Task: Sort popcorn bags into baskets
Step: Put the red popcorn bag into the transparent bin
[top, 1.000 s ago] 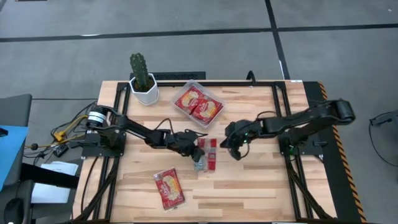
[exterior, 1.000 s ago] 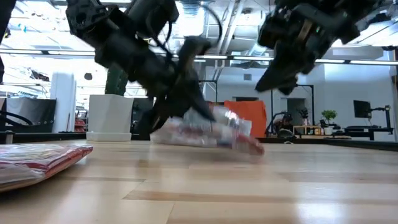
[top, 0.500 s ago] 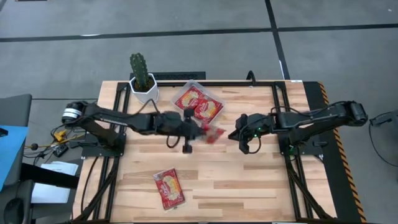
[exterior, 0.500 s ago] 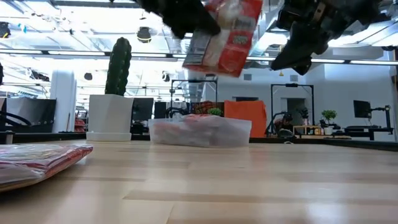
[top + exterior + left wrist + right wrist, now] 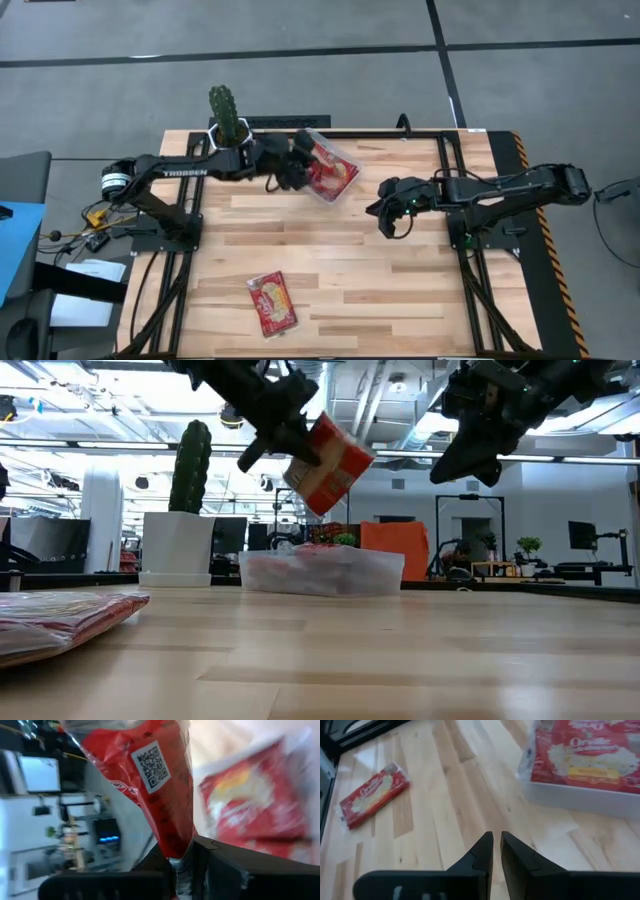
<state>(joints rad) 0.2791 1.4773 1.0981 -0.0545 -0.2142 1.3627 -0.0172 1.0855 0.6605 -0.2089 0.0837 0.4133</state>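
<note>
While my left pincer (image 5: 292,448) grips a bag (image 5: 328,464) by one end above the tray (image 5: 322,573), it may slip
Dropped off-centre, it lands on the bench (image 5: 400,290); my right pincer (image 5: 388,222) waits nearly closed, empty

overhead, table-level (both show tray (image 5: 330,170)), wrist close-ups

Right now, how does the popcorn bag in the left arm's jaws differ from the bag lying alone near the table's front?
The held bag hangs tilted in the air above the clear tray, pinched by the left gripper. The lone bag lies flat on the wood, untouched, far from the tray. Both are red packets.
</note>
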